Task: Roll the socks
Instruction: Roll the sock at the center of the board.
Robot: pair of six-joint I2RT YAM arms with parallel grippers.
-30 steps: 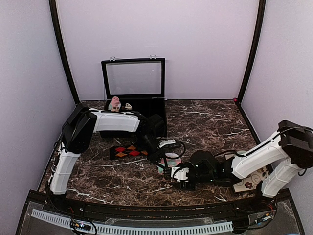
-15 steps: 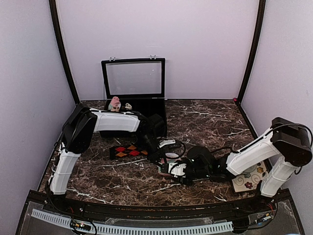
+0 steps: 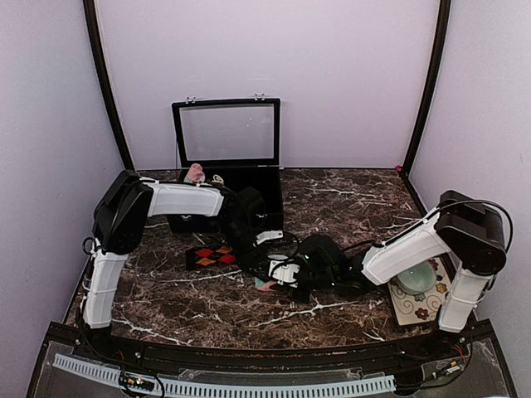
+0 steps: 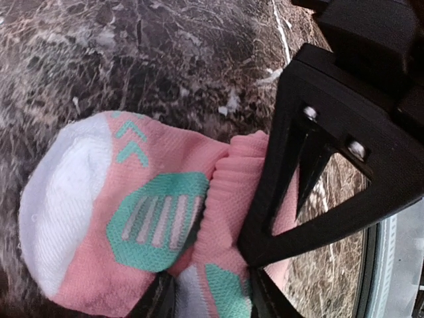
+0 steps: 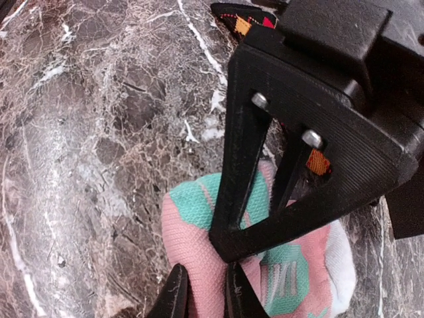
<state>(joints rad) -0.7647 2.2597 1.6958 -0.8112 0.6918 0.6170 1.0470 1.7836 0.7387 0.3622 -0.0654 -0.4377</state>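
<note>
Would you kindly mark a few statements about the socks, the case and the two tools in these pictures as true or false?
1. The pink sock lies on the marble table with both tools at it. True: the left tool and the right tool meet over it.
2. The black argyle sock is inside the case. False: it lies on the table in front of the case.
3. The case's lid is shut. False: it stands open and upright.
4. The right tool has pink fabric between its fingers. True.
</note>
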